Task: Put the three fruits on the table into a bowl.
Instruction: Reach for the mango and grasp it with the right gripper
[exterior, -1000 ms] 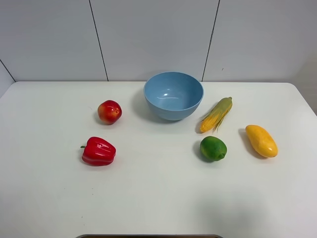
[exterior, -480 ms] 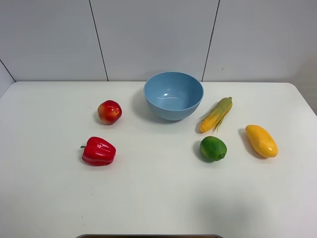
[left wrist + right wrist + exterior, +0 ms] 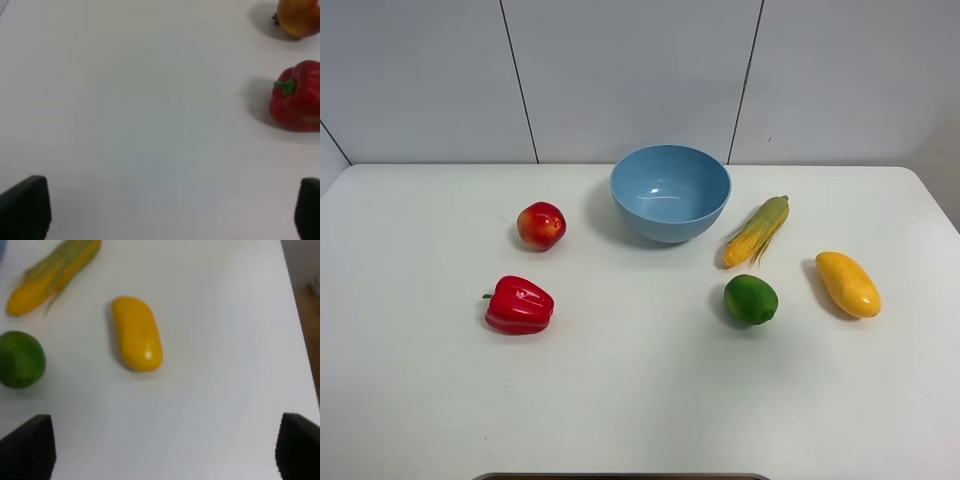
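Observation:
The light blue bowl (image 3: 670,192) stands at the back middle of the white table (image 3: 640,400), with nothing in it. The red apple (image 3: 541,225) (image 3: 299,17) lies to its left. The green lime (image 3: 751,299) (image 3: 20,359) and the yellow-orange mango (image 3: 848,283) (image 3: 136,333) lie on the right. Neither arm shows in the exterior high view. My left gripper (image 3: 167,215) hovers open over bare table, well short of the apple. My right gripper (image 3: 162,450) is open too, above the table short of the mango, nothing between its fingers.
A glossy red bell pepper (image 3: 519,305) (image 3: 297,96) lies in front of the apple. A corn cob with green husk (image 3: 757,231) (image 3: 52,274) rests between the bowl and the lime. The table's right edge (image 3: 295,315) runs well clear of the mango.

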`<state>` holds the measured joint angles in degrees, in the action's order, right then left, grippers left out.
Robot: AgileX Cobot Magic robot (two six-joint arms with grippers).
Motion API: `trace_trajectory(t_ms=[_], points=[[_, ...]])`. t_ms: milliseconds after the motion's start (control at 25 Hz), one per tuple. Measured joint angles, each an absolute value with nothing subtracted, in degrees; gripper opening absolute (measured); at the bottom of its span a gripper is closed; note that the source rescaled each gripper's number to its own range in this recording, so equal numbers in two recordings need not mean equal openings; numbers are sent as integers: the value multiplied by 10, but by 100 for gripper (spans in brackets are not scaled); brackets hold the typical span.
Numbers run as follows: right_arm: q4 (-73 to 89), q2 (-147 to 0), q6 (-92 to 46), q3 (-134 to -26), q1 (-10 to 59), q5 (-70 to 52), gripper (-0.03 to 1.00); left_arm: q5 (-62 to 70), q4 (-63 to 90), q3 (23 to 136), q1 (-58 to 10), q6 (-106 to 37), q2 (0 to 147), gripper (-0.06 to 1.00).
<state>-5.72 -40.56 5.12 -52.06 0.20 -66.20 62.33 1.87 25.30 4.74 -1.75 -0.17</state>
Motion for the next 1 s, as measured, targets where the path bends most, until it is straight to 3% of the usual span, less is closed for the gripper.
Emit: trace_trajectory(t_ms=[520,1000], points=[[-103,-728,41,-597,-10,-594,69,623,19,253,47,-18,-2,100],[-3,-936,-46,-691,-24,-550,69,623,19,253,47,-18,-2,100]])
